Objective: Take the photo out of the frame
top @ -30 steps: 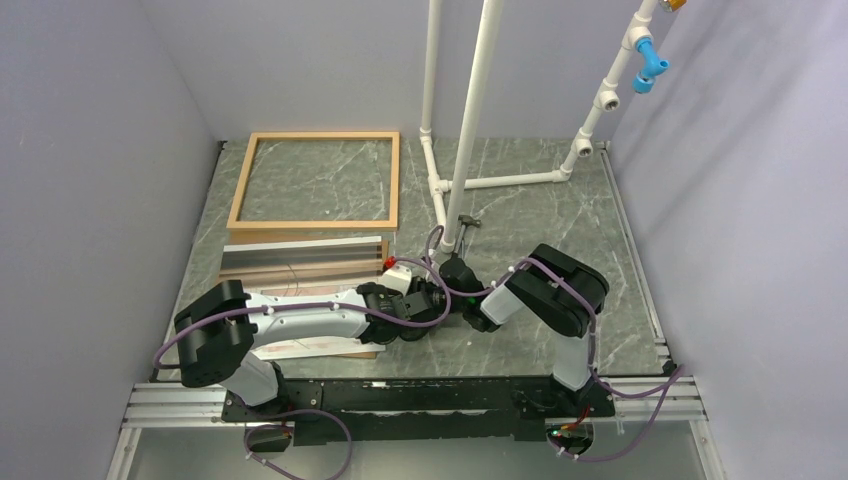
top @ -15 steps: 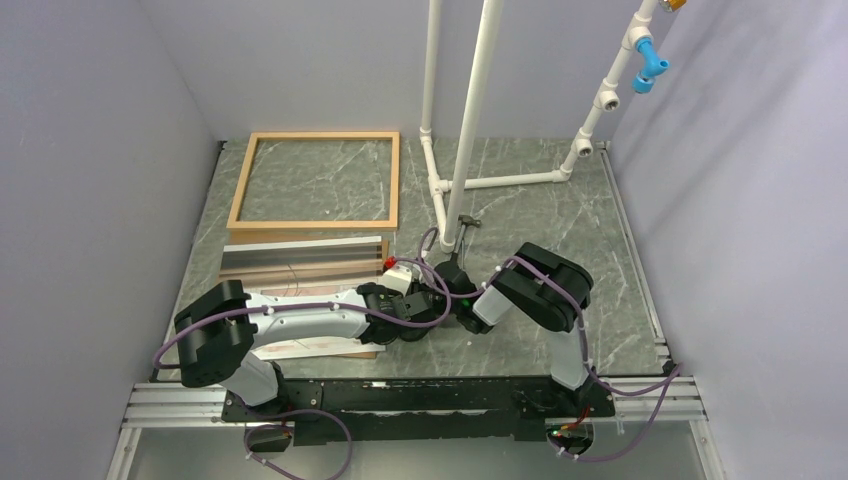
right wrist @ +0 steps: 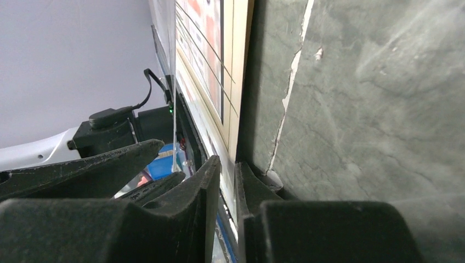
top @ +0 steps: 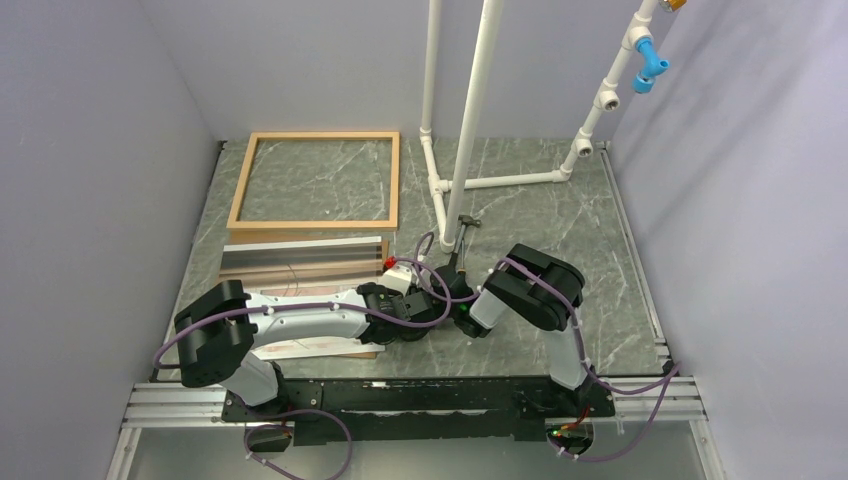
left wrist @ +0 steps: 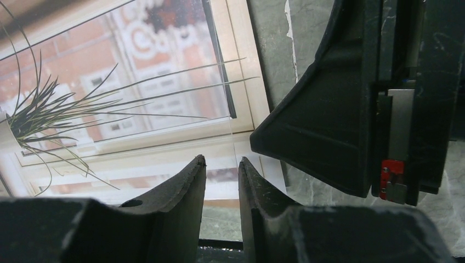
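The frame (top: 322,137) lies flat at the far left of the table (top: 540,210), with tabletop showing through it. Just near of it lies the photo (left wrist: 137,82). The left gripper (left wrist: 222,161) hangs over the photo's right border, its fingers almost pressed together. The right gripper (right wrist: 227,161), likewise nearly closed, meets the photo's right edge. I cannot tell whether it pinches it.

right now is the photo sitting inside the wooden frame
No, the frame lies with bare table showing through it, and the photo lies outside it, on the near side.
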`<state>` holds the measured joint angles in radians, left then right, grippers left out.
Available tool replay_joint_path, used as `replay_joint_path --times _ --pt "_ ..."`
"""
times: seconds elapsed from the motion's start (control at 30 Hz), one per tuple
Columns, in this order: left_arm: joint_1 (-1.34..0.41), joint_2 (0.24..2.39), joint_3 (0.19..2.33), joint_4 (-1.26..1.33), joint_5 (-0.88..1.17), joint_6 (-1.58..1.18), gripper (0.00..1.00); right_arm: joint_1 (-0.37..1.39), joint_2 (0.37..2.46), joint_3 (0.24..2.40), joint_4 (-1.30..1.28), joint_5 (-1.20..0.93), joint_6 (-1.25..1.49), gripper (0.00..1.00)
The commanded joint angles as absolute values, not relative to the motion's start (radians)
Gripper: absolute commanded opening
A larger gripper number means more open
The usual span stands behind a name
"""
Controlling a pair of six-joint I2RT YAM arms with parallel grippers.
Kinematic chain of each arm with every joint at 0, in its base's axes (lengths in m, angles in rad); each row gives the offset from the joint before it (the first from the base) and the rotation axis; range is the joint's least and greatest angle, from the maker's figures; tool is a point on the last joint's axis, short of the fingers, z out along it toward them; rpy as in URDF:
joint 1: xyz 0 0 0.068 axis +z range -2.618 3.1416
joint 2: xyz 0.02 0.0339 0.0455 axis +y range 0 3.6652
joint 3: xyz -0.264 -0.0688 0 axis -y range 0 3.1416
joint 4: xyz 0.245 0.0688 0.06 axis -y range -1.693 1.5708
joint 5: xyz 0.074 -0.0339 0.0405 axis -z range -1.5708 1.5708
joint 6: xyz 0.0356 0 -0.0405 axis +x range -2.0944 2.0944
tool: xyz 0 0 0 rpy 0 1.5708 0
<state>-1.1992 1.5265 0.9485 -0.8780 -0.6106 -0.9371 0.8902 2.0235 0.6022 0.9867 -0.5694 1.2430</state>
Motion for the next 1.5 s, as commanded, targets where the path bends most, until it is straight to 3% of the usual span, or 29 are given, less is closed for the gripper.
replay_joint_path --times 0.0,0.07,0.2,0.5,0.67,0.83,1.0,1.47 --pt "-1.206 1.493 0.958 -0.881 -0.644 -0.940 0.33 0.898 2.043 0.604 1.020 -0.554 1.237 0.17" --pt "-1.206 1.491 0.957 -0.884 -0.646 -0.942 0.33 0.897 2.041 0.604 1.015 -0.548 1.226 0.14" --pt "-1.207 1.488 0.954 -0.887 -0.646 -0.946 0.32 0.893 2.023 0.579 1.053 -0.533 1.215 0.00" --pt "-1.210 1.485 0.953 -0.889 -0.649 -0.951 0.32 0.884 1.884 0.475 1.046 -0.489 1.173 0.00" --pt "-1.211 1.483 0.946 -0.881 -0.647 -0.951 0.31 0.874 1.920 0.445 1.105 -0.514 1.206 0.00" --pt "-1.213 1.487 0.954 -0.888 -0.649 -0.951 0.31 0.873 1.998 0.458 1.185 -0.529 1.248 0.19" --pt "-1.213 1.483 0.953 -0.890 -0.651 -0.952 0.31 0.873 2.022 0.486 1.183 -0.535 1.237 0.29" --pt "-1.215 1.485 0.958 -0.892 -0.650 -0.951 0.30 0.873 2.033 0.527 1.140 -0.466 1.205 0.35"
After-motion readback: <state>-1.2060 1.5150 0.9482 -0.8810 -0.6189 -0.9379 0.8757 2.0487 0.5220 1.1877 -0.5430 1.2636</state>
